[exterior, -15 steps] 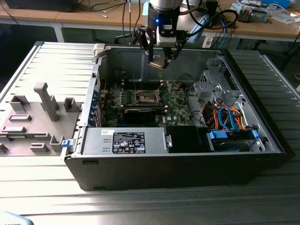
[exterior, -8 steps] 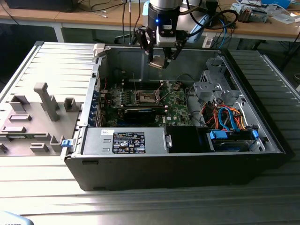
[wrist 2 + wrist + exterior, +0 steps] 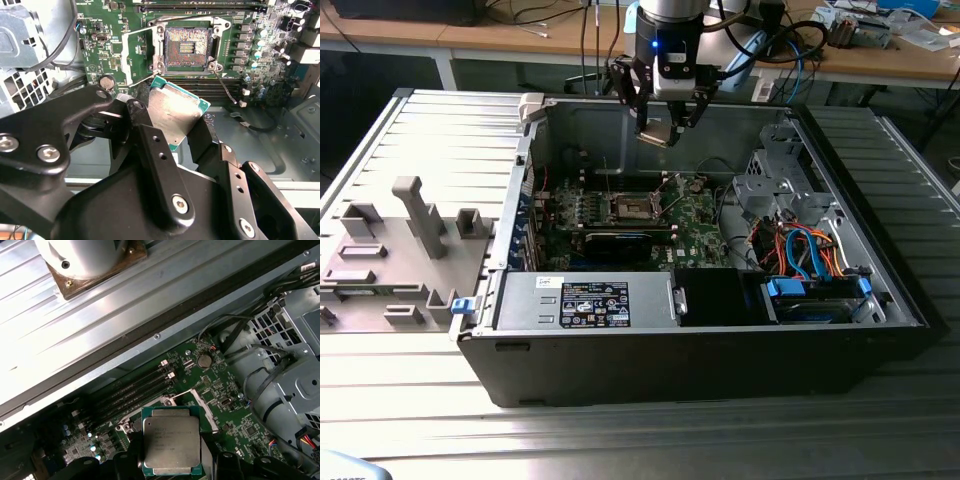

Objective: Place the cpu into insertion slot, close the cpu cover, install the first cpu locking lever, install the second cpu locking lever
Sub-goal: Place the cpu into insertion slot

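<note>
Over the open case: the gripper [image 3: 665, 128] is hung high above the motherboard [image 3: 695, 235], close to the case's [image 3: 720, 370] far wall in the exterior view, well clear of the board.
Fingers: clamped on the cpu [image 3: 172, 112]. In the second wrist view the black fingers [image 3: 150, 150] are pressed against two opposite edges of it, no gap to be seen.
Cpu: held up in the air, not touching anything but the fingers. Its dull silver top with a thin green border is seen in the first wrist view, with the board far behind it.
Insertion slot [image 3: 186, 47]: left open, dark contact field exposed inside the silvery rim, well apart from the cpu.
Cpu cover [image 3: 125, 55]: flipped up off the slot and stood at one side of it, board visible through its big window.
Locking levers: both are unlatched. One thin wire lever [image 3: 225, 86] is angled away from one slot corner, the other lever [image 3: 145, 79] from the neighbouring corner.
Memory slots [image 3: 200, 89]: a row of long narrow ones is laid just beside the socket, between it and the held chip in the second wrist view.
Coin cell [image 3: 106, 81]: seated on the board, near the cover side.
Rest of the case: the labelled power supply [image 3: 580, 300] is set along the near edge, the drive cage [image 3: 775, 180] and a tangle of orange and blue cables [image 3: 800, 250] are at the exterior view's right.
Outside the case: a grey fixture [image 3: 420, 215] with upright pegs is parked on the ribbed table [image 3: 620, 440] at the exterior view's left.
</note>
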Robot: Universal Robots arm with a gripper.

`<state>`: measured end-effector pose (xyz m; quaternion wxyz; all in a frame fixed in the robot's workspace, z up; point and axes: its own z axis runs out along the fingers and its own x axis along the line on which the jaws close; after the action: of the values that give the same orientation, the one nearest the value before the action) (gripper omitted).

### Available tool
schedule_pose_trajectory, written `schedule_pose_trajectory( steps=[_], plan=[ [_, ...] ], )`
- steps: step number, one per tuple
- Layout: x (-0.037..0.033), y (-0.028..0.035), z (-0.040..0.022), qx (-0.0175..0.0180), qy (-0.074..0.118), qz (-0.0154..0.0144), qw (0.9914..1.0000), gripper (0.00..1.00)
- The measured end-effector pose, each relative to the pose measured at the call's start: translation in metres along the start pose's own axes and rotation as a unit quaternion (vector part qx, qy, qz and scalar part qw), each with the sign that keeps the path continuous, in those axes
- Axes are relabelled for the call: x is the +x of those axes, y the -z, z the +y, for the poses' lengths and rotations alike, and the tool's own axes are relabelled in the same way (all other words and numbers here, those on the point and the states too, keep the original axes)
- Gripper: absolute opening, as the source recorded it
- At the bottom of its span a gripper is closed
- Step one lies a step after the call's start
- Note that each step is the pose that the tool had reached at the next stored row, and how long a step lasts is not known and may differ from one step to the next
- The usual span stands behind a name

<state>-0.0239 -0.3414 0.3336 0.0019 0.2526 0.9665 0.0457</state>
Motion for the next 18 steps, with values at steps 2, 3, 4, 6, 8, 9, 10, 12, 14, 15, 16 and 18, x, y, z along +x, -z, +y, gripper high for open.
schedule_pose_trajectory(
  steps=[2,3,4,6,8,9,10,12,14,15,16,18],
  plan=[
    [0.0,0.0,0.0,0.0,-0.001,-0.0001,1.0,0.55],
    [0.0,0.0,0.0,0.0,-0.001,-0.0001,1.0,0.55],
    [0.0,0.0,0.0,0.0,-0.001,-0.0001,1.0,0.55],
    [0.0,0.0,0.0,0.0,-0.002,-0.0002,1.0,0.55],
    [0.0,0.0,0.0,0.0,-0.002,-0.0002,1.0,0.55],
    [0.0,0.0,0.0,0.0,-0.003,-0.0002,1.0,0.55],
    [0.0,0.0,0.0,-0.0001,-0.003,-0.0003,1.0,0.55],
    [0.0,0.0,0.0,-0.0001,-0.004,-0.0003,0.99999,0.55],
    [0.0,0.0,0.0,-0.0001,-0.004,-0.0004,0.99999,0.55],
    [0.0,0.0,0.0,-0.0001,-0.005,-0.0004,0.99999,0.55],
    [0.0,0.0,0.0,-0.0001,-0.005,-0.0005,0.99999,0.55],
    [0.0,0.0,0.0,-0.0001,-0.006,-0.0005,0.99998,0.55]
  ],
)
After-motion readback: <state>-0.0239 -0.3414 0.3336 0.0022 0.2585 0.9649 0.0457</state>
